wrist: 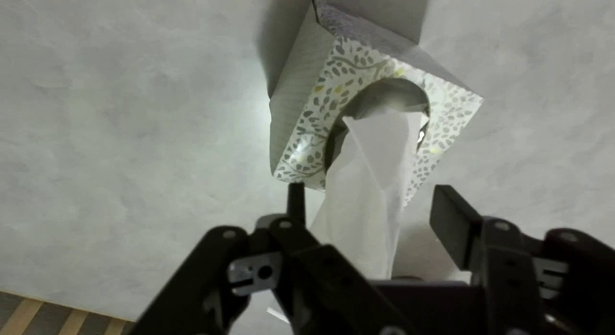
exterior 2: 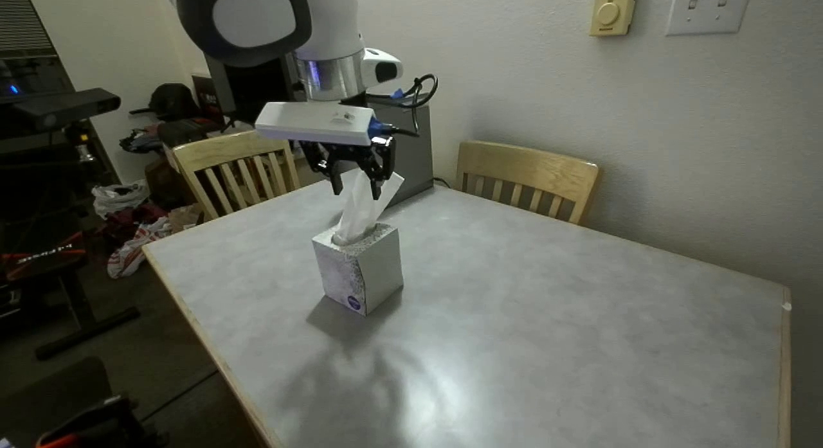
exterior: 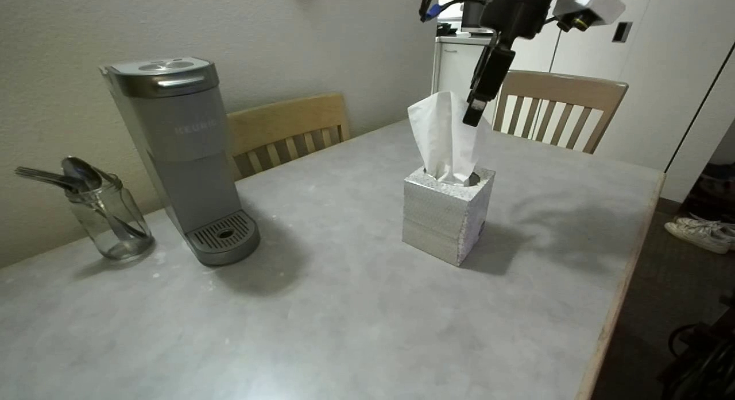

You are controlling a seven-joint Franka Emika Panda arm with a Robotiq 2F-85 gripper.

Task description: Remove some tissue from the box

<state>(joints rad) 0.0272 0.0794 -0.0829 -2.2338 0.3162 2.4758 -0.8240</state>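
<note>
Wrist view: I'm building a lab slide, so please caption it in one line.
White tissue, rising from its patterned box on a gray table, shows between the fingers of the open gripper.

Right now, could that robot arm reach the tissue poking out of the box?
Probably yes. The tissue sticks up from the box, close to the open jaws, and nothing visible blocks the way; it lies between them.

The box [exterior: 447, 216] sits upright on the gray surface [exterior: 344, 308], with gray and yellow leaf shapes on its top. A white tissue [exterior: 443, 135] pokes up out of it, wide up high and narrow down low.
</note>
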